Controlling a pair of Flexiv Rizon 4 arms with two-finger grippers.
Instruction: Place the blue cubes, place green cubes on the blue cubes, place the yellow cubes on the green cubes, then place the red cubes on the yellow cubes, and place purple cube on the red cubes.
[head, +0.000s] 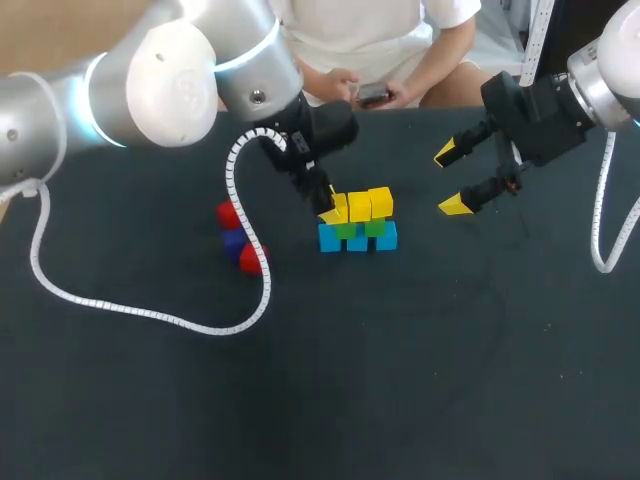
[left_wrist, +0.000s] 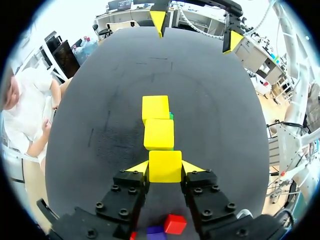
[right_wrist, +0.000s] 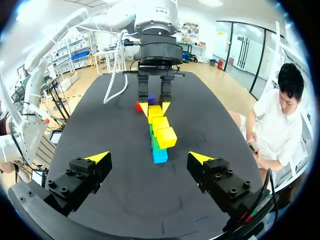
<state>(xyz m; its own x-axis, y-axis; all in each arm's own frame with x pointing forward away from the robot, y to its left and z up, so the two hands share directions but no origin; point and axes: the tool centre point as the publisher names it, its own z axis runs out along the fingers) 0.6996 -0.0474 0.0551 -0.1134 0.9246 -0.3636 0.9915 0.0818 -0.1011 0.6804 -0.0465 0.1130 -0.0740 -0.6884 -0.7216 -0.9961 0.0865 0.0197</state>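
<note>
Yellow cube (left_wrist: 165, 166) between left gripper (left_wrist: 165, 167) fingers

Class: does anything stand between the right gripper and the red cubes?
Yes. The cube stack and the left gripper, shut on a yellow cube, lie between the right gripper and the red cubes.

Plain solid colours — yellow cubes (head: 368, 204), green cubes (head: 346, 231), bright blue cubes (head: 357, 241), red cubes (head: 228, 213), one purple cube (head: 234, 241) — against a matte black table (head: 450, 350), with a white ribbed cable (head: 130, 310).
</note>
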